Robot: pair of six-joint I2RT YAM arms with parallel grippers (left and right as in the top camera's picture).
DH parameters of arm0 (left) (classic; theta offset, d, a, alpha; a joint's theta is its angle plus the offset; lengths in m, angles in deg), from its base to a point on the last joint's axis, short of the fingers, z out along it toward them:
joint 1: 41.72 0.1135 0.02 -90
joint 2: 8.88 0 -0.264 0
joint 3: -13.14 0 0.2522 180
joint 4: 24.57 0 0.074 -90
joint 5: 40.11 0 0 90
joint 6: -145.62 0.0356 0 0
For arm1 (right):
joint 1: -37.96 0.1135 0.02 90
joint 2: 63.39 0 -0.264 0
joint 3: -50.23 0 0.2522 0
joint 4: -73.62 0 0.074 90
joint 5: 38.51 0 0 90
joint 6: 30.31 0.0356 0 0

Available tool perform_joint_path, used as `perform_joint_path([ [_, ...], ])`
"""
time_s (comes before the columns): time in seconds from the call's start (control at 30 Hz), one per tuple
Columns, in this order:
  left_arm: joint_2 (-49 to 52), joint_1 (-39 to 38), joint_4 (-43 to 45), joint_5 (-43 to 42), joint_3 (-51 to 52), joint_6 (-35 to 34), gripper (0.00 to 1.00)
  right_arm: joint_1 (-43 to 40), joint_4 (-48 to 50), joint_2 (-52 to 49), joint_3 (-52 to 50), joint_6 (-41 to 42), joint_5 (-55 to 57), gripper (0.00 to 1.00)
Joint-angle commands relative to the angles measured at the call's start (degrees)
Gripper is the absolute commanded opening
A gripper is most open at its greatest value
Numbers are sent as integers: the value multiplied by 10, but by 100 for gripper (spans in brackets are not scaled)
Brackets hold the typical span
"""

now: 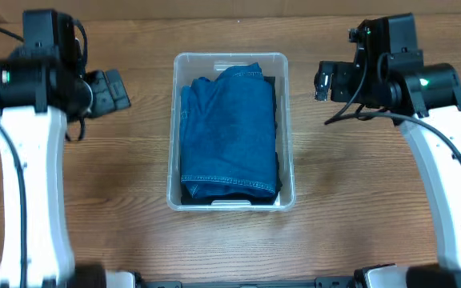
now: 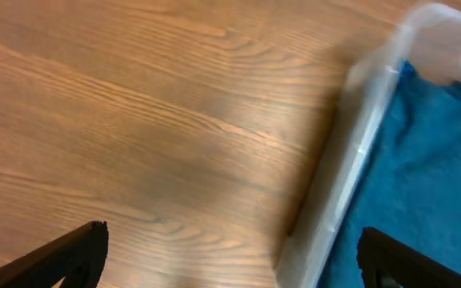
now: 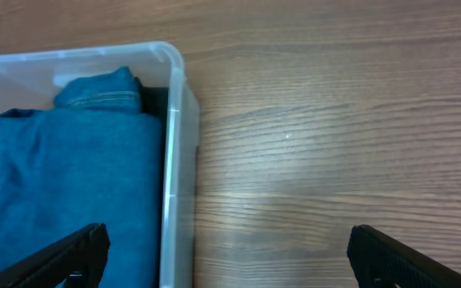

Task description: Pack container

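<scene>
Between your two grippers sits one container (image 1: pixel 174 120) on the table (image 1: pixel 350 200), touching neither of them: it lies to the right of your left gripper (image 1: pixel 112 90) and to the left of your right gripper (image 1: pixel 324 80). Inside it you have one folded blue denim garment (image 1: pixel 229 132) that nearly fills it. A strip of dark fabric (image 1: pixel 276 88) shows beneath the denim on the side nearer your right gripper. Both grippers have their fingers spread wide and hold nothing.
</scene>
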Motion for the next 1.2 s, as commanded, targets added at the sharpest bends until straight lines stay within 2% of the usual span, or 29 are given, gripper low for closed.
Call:
perform_joint_path([
  [0.0,-202,-53,66,13,120,17,100,19,29,114,-41,10,-3,100],
  [0.13,-448,-76,158,15,321,2,100,64,133,292,-216,18,55,100],
  [0.27,-619,-76,189,19,426,-4,100,81,179,453,-382,18,92,100],
  [0.4,-706,-76,99,19,435,-2,100,81,116,528,-453,18,92,100],
  [0.47,-727,-76,41,19,435,-2,100,81,40,531,-455,18,92,100],
  [0.53,-734,-76,33,22,434,-8,100,81,-18,530,-455,18,92,100],
  [0.83,-733,-76,33,22,434,-8,100,81,-13,541,-456,18,91,100],
  [0.97,-733,-76,33,22,434,-8,100,33,-14,576,-457,17,81,100],
  [1.17,-733,-76,33,22,434,-8,100,-6,78,727,-536,10,81,100],
])
